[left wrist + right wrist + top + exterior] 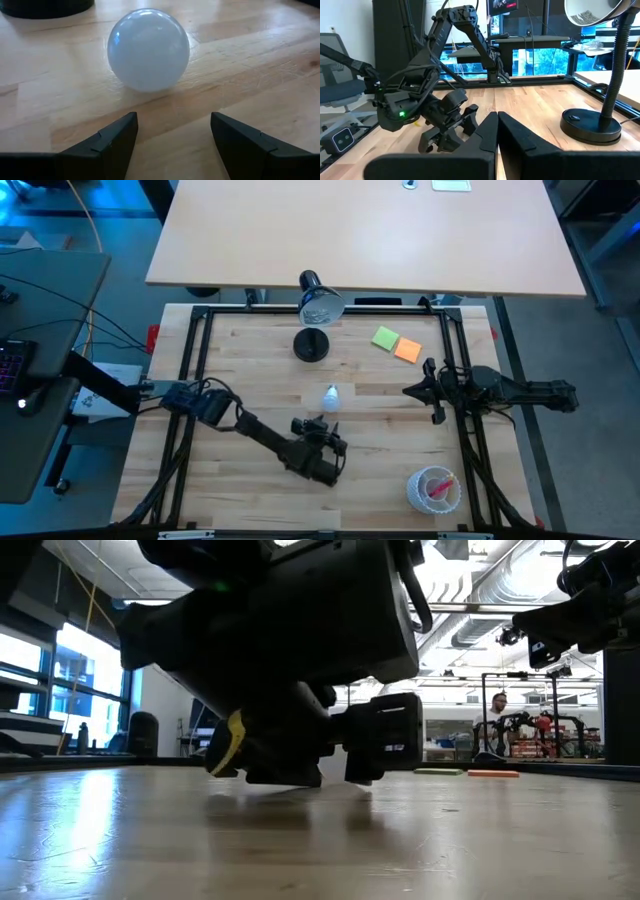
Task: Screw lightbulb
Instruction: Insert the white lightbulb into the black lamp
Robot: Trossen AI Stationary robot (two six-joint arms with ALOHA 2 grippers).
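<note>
Lightbulb: one, white frosted lightbulb (pixel 331 396) lying on the wooden surface (pixel 260 365) near its middle, globe toward the left wrist camera (pixel 148 49); screw base not visible from there.
Lamp: one black desk lamp, round base (pixel 311 345) just beyond the lightbulb, head (pixel 320 304) at the far edge of the surface; flexible neck and base also seen in the right wrist view (pixel 591 125).
Sticky notes: two, one green (pixel 385 338) and one orange (pixel 407 350), touching each other, right of the lamp base.
Cup: one clear plastic cup (pixel 434 489) with pink contents, near-right corner of the surface.
Arms: two.
Left gripper: (pixel 325 429) low over the surface, near side of the lightbulb, pointing at it; arm reaches in from the left, elbow bent, wrist close to the wood.
Left jaws: wide apart, holding nothing; both fingers (pixel 112 145) short of the globe, lightbulb just ahead and left of the gap's centre, no contact.
Right gripper: (pixel 408 390) at the right side of the surface, well apart from the lightbulb, arm level and pointing left.
Right jaws: pressed together, empty.
Low view: left arm's wrist (pixel 300 660) fills the frame close over the wood; lightbulb hidden behind it.
Background: one person (pixel 497 715) far off in the room.
</note>
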